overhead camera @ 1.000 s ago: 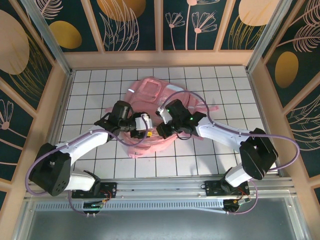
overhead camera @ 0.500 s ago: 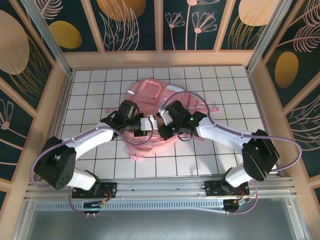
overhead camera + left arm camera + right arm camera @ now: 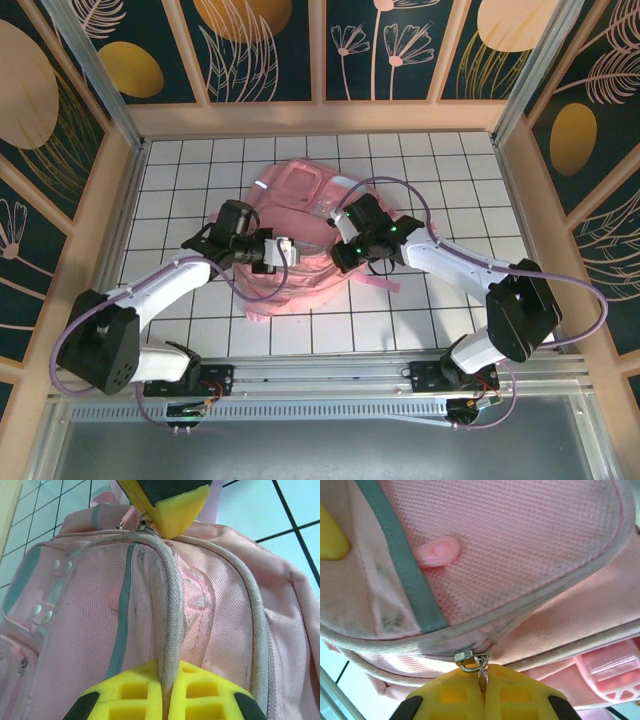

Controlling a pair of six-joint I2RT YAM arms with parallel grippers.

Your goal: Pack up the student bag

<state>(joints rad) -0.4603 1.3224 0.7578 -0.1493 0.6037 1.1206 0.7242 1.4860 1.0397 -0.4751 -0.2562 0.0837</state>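
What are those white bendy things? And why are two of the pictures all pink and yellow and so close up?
Those are two robot arms, bolted at the front of a white tiled table. The wide picture comes from a camera above and behind them, so the left arm is on the left and the right arm is on the right. The other two pictures come from small cameras on the arms' wrists, so everything looks very close. The yellow blocks are the pads on each arm's jaws. On the table lies a pink backpack, the student bag to be packed. The left arm's jaws are shut on a pale corded edge of the bag. The right arm's jaws are shut on the small metal zip pull.
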